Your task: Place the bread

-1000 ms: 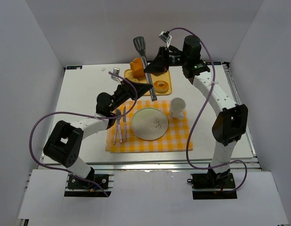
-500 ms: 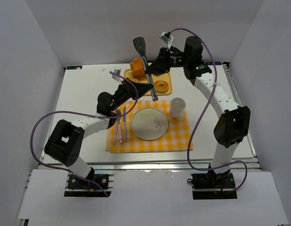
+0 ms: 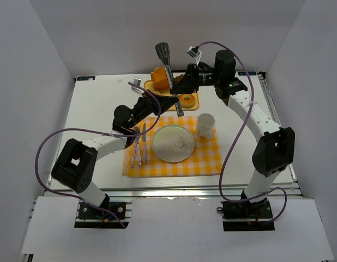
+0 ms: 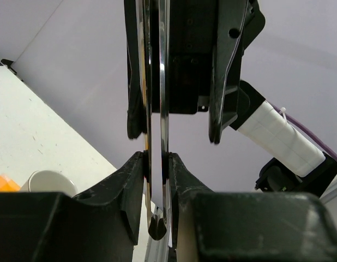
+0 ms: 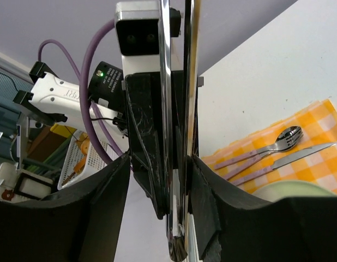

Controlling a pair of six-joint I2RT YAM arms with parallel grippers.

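The plate (image 3: 173, 143) is bare. The left gripper (image 4: 156, 161) clamps 1 spatula, the right gripper (image 5: 175, 164) open around it; a mistimed release could drop it onto the board (image 3: 193, 90). The bread shows on the yellow board.

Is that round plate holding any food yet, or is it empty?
Empty: the plate shows only its bare pale face with a small printed motif, nothing lying on it.

Right hand (image 3: 175, 88) slid nearer along spatula (image 3: 163, 53); elbow swung outward
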